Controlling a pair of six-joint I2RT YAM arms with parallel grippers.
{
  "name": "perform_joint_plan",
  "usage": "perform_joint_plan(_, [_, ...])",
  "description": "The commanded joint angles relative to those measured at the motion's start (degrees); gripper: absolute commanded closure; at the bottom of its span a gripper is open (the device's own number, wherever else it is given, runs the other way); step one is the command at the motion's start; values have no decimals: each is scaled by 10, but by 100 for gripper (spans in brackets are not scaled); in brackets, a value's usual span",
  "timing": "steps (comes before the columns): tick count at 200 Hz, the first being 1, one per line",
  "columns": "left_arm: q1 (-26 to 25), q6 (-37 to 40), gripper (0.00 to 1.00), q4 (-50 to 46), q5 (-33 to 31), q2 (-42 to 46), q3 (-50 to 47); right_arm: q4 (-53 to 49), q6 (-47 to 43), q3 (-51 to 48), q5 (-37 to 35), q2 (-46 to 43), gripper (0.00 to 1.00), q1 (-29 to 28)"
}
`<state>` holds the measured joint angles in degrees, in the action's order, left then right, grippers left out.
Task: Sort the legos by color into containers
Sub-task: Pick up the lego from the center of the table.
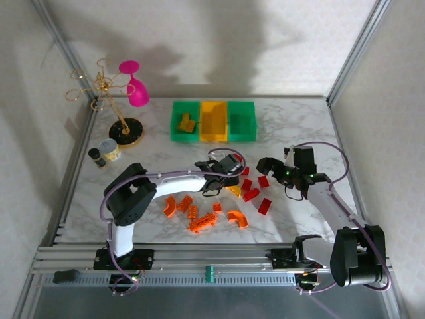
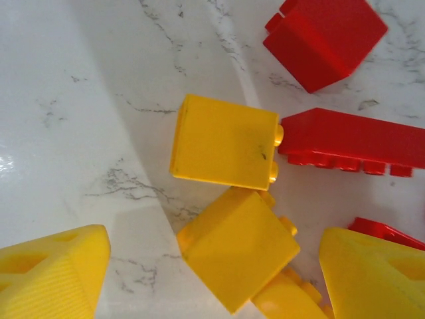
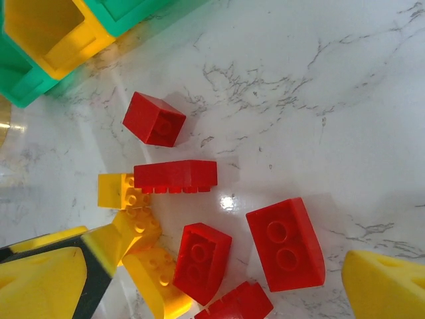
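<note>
Left tool [image 2: 212,272]: fingers apart, cropped at the bottom corners, yellow lego [image 2: 237,256] between them, untouched.
Right tool [image 3: 212,282]: fingers apart, likewise cropped.
Red lego [image 2: 325,40]: cut off, upper right.

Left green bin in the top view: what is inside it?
The left green bin holds a small cluster of yellow legos; their number is unclear, and anything beneath them is covered.
</note>
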<state>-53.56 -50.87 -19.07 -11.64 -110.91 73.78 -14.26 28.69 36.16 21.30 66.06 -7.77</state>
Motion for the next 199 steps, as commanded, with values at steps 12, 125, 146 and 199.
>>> perform_joint_plan(12, [-4,-20,18,-2,-27,-35,41,10,-14,-13,14,6,1,9])
perform_joint_plan(125, [-7,-10,24,-15,-47,-61,34,25,-8,-24,27,9,1,15])
perform_joint_plan(146, [-9,-14,27,-16,-49,-72,38,26,-6,-24,28,10,1,14])
perform_joint_plan(199, [-8,-15,39,-4,-51,-65,25,28,-7,-25,29,9,1,14])
